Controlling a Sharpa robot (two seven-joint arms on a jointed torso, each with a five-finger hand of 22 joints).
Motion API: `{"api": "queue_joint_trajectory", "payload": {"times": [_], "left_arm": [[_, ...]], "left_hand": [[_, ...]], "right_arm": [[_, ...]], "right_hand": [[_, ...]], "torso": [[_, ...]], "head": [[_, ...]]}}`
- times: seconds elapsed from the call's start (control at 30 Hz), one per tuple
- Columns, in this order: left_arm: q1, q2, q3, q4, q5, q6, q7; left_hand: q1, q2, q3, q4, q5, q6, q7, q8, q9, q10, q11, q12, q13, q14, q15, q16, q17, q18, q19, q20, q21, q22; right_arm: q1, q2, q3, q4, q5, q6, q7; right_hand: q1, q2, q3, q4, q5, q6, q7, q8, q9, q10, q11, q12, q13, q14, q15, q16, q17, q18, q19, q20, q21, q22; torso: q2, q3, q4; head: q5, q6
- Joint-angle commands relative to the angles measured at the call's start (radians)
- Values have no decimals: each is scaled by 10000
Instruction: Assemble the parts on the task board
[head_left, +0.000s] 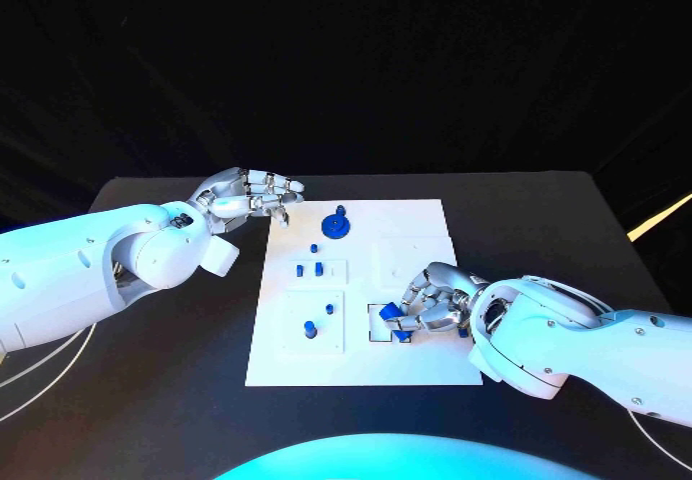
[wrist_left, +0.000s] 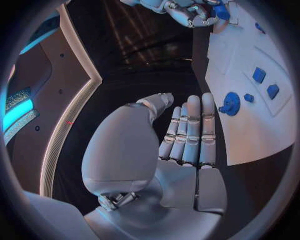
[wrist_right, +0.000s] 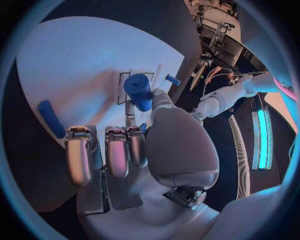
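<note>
Held tilted over the task board (head_left: 361, 340), blue part (wrist_right: 138, 90) in right hand (head_left: 427, 305).

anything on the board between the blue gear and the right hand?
No. In the head view, no small blue parts stand on the task board between the blue gear and the right hand.

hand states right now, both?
Left hand: fingers straight and together, holds nothing, hovering beside the white task board.
Right hand: grips a small blue cylindrical part over the board.
</note>
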Motion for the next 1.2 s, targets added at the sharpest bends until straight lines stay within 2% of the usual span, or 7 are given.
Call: {"api": "queue_joint_trajectory", "payload": {"times": [0.03,0.3,0.47,0.6,0.7,1.0,1.2], "left_arm": [[4,15,7,33,55,174,31],[5,18,7,43,60,43,126],[6,-2,7,46,71,-1,143],[6,-1,7,46,73,5,138],[6,1,7,46,74,15,131],[6,-12,7,41,75,30,109],[6,-16,7,42,75,42,95]], "left_hand": [[-12,76,-19,32,39,-93,210,56,-17,-67,-8,65,-15,-1,41,6,9,143,15,47,-56,-9],[17,92,-3,27,51,-90,203,72,-17,-60,-17,83,-19,6,33,13,12,149,29,43,-66,-17],[28,97,2,23,53,-86,201,77,-16,-55,-19,88,-19,7,30,14,13,150,33,41,-65,-17],[28,97,2,23,53,-86,201,77,-16,-55,-19,88,-19,7,30,14,13,150,33,41,-65,-17],[28,97,2,23,53,-86,201,77,-16,-55,-19,88,-19,7,30,14,13,150,33,41,-65,-17],[36,97,5,19,54,-83,200,83,-16,-50,-20,95,-20,10,27,15,13,150,39,39,-65,-17],[36,97,5,19,54,-83,200,83,-16,-50,-20,95,-20,10,27,15,13,150,39,39,-65,-17]], "right_arm": [[-22,109,3,-80,-125,-203,133],[-83,402,4,-366,-159,55,70],[-119,476,3,-488,-293,19,-6],[-129,558,4,-543,-368,-54,-32],[-133,612,4,-579,-436,-179,-55],[-136,667,6,-636,-585,-330,-125],[-137,690,6,-621,-706,-207,-157]], "right_hand": [[-79,-25,67,-9,-54,169,-101,25,2,599,-49,-30,2032,933,-39,26,2098,-94,903,-68,-42,2465],[-192,6,84,6,-125,165,-91,33,4,604,-42,-26,2041,934,-34,28,2105,-92,900,-66,-51,2462],[-288,34,92,7,-158,163,-87,39,6,590,-38,-48,2023,931,-30,23,2093,-92,899,-63,-52,2462],[-566,72,95,4,-559,164,-92,84,28,592,-39,-58,2026,930,-29,18,2085,-93,900,-57,-45,2463],[-676,119,105,10,-684,172,-98,109,40,598,-43,-54,2034,930,-31,18,2086,-94,901,-57,-38,2465],[-880,275,147,8,-724,213,-125,174,71,600,-63,-60,2036,934,-45,22,2101,-101,910,-64,-1,2474],[-1095,372,154,11,-768,253,-152,234,99,621,-88,-42,2060,934,-65,22,2103,-105,916,-79,20,2479]], "torso": [[-3,-12,2],[1,-2,-10],[3,7,-16],[-5,1,-1],[2,9,-2],[3,5,-12],[2,7,-6]], "head": [[-4,-4],[-16,-23],[-2,-15],[-5,-5],[-3,17],[-1,29],[-15,23]]}}
